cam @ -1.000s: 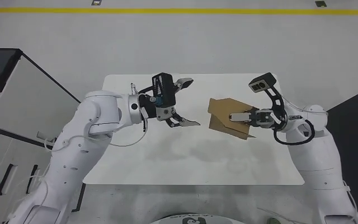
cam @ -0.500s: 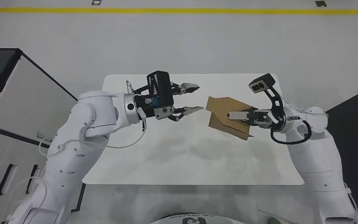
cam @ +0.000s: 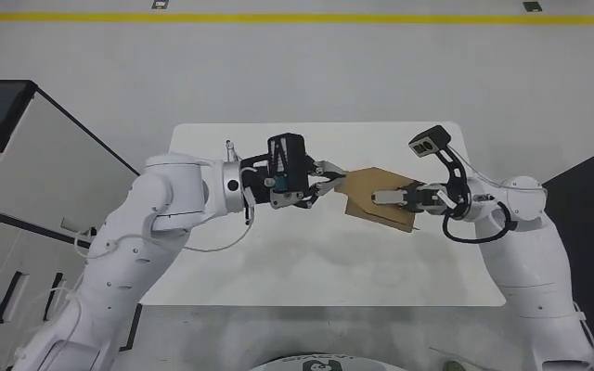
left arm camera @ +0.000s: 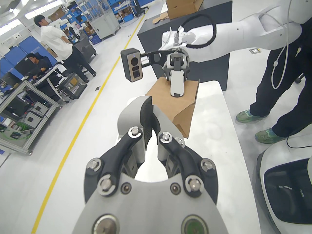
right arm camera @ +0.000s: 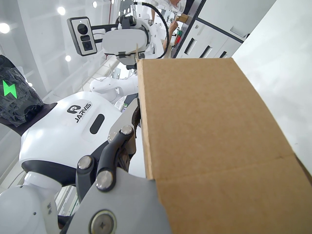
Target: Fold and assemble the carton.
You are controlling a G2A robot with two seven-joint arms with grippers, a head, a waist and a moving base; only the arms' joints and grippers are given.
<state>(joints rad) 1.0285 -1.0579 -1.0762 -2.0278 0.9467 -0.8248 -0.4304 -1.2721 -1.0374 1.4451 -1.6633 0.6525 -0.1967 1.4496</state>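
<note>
A flat brown carton (cam: 376, 190) is held tilted above the white table (cam: 278, 269), right of its middle. My right gripper (cam: 379, 198) is shut on the carton's right part, with one white finger (left arm camera: 176, 86) lying on the top panel. That panel (right arm camera: 207, 122) runs away from the right wrist, a finger (right arm camera: 133, 116) beside it. My left gripper (cam: 332, 177) is at the carton's left corner. Its pads (left arm camera: 147, 118) are pressed nearly together there, and a thin cardboard edge (right arm camera: 137, 49) runs up into the left gripper (right arm camera: 132, 60). The carton's folded side (left arm camera: 185, 115) faces the left wrist.
Bare tabletop (left arm camera: 214, 122) lies around and in front of the carton. A dark bench (left arm camera: 185, 37) carrying cardboard boxes stands beyond the table's right end. A white-grey cabinet with black edging stands to the table's left.
My left gripper moved right across the table to the carton's left corner, and its fingers went from wide open to shut. The right gripper shifted the carton slightly left.
</note>
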